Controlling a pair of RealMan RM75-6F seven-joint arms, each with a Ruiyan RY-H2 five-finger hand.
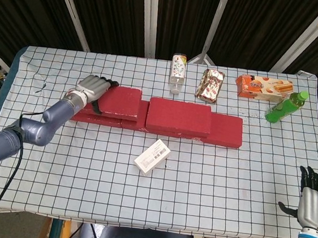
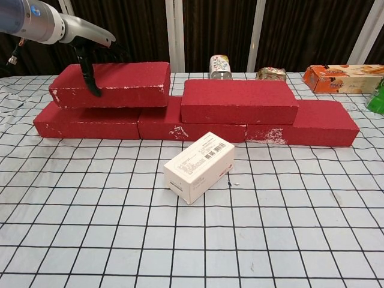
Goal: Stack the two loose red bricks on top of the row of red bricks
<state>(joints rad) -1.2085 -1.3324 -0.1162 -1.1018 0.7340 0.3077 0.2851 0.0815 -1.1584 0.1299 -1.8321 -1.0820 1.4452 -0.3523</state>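
Note:
A row of red bricks (image 2: 90, 124) lies across the middle of the table, also seen in the head view (image 1: 226, 132). One red brick (image 2: 239, 100) sits on top of the row's middle (image 1: 179, 116). My left hand (image 1: 93, 86) grips the left end of a second red brick (image 1: 122, 101), thumb on its front face (image 2: 91, 81). This brick (image 2: 120, 84) lies level over the row's left part, a small gap from the stacked one. I cannot tell whether it rests on the row. My right hand (image 1: 312, 199) hangs open near the table's front right corner, holding nothing.
A white box (image 2: 199, 166) lies in front of the row (image 1: 152, 156). Behind the row stand a small bottle (image 1: 177, 72), a foil packet (image 1: 210, 84), an orange carton (image 1: 264, 87) and a green bottle (image 1: 286, 107).

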